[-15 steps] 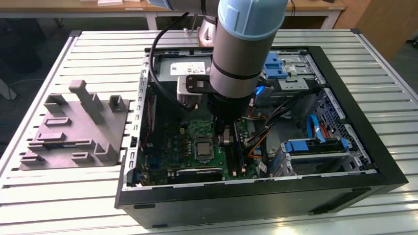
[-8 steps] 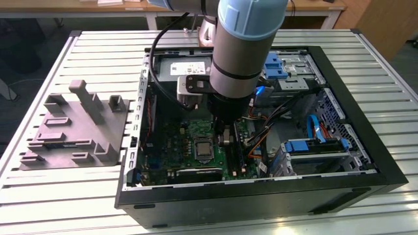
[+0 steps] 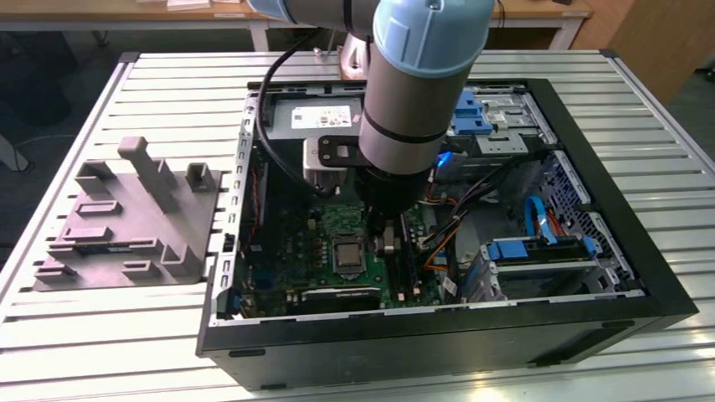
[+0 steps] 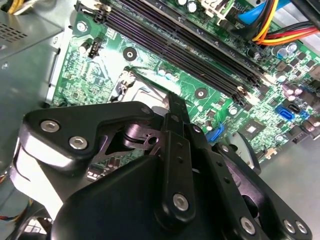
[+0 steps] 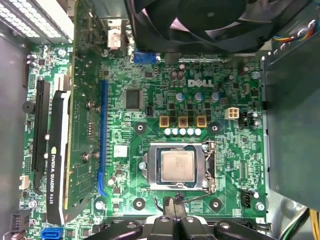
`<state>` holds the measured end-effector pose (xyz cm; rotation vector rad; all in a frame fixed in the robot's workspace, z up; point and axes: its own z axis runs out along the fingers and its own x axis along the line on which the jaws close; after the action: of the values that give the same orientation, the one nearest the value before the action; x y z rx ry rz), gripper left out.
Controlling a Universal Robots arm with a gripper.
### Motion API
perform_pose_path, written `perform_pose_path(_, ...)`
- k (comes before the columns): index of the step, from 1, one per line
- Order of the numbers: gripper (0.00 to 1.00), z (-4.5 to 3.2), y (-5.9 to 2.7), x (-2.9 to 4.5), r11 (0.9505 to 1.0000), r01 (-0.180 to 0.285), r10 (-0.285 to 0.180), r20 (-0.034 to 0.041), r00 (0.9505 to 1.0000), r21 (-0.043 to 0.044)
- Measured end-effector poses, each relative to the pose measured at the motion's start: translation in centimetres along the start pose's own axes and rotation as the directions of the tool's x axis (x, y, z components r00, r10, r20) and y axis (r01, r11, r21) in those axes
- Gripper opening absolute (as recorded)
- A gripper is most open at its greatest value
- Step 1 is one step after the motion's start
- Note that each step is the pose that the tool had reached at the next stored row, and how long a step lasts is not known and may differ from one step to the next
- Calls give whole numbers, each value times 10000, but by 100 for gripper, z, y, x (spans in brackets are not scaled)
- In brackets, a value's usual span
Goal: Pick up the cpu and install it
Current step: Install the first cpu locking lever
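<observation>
CPU, the small flat square chip with a silvery-grey metal top, sits in the metal-framed socket of the green motherboard. Light, rigid, delicate underneath: take it by opposite edges. The black tool hovers beside the socket, fingers together, empty.

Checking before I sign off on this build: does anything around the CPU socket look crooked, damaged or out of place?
Nothing stands out. In the first wrist view the cpu lies square and flat inside the socket frame on the green motherboard, with no visible damage or loose parts nearby.
</observation>
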<state>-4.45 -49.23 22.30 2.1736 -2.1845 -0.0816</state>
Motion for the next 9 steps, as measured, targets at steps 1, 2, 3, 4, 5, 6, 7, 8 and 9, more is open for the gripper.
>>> perform_pose_path(1, 11, 11, -1, 5, 10000, 26, -26, -3, 10000, 0)
perform_pose_path(2, 11, 26, -2, 9, 10000, 55, -55, -6, 10000, -1)
perform_pose_path(3, 11, 41, -3, 12, 10000, 86, -86, -9, 10000, 0)
perform_pose_path(4, 11, 55, -4, 17, 9999, 117, -117, -13, 9999, -1)
perform_pose_path(5, 11, 67, -5, 24, 9999, 152, -152, -16, 9999, -1)
perform_pose_path(6, 11, 80, -6, 32, 9998, 189, -189, -18, 9998, 0)
perform_pose_path(7, 11, 92, -7, 39, 9997, 225, -225, -19, 9997, 0)
perform_pose_path(8, 11, 104, -7, 48, 9997, 260, -260, -22, 9997, 0)
perform_pose_path(9, 11, 117, -8, 56, 9996, 297, -297, -24, 9996, 0)
